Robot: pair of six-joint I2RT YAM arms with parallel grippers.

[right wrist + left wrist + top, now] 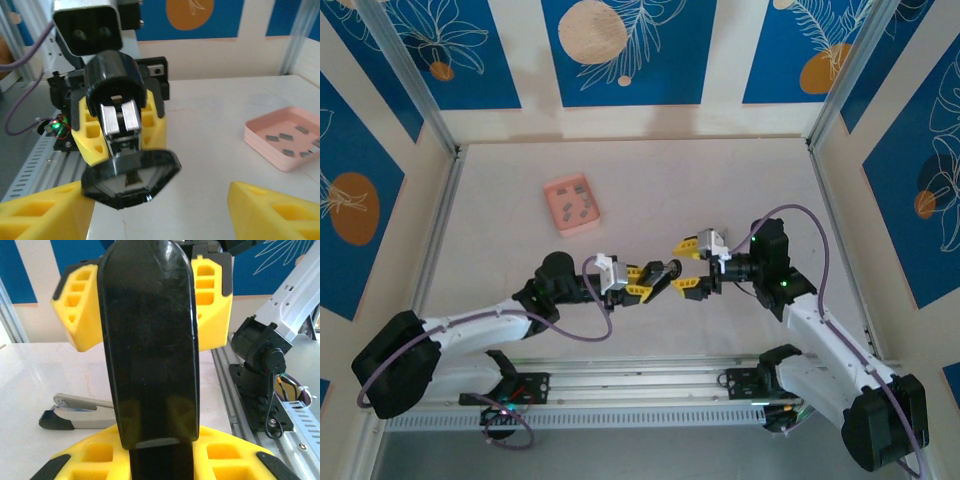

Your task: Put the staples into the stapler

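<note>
Black stapler [665,272] clamped in left end effector [642,281], offered to right end effector [687,266], spread open, nothing gripped. Loading judged not begun; staples [286,136] to be fetched from pink box [265,150].

No lettering, brand, label or number can be read anywhere: not on the stapler [150,340], not on the pink box [265,150] at the right of the right-wrist frame, and not on the wall panels [620,50] along the top of the overhead frame, which bear only painted leaves and circles.
</note>
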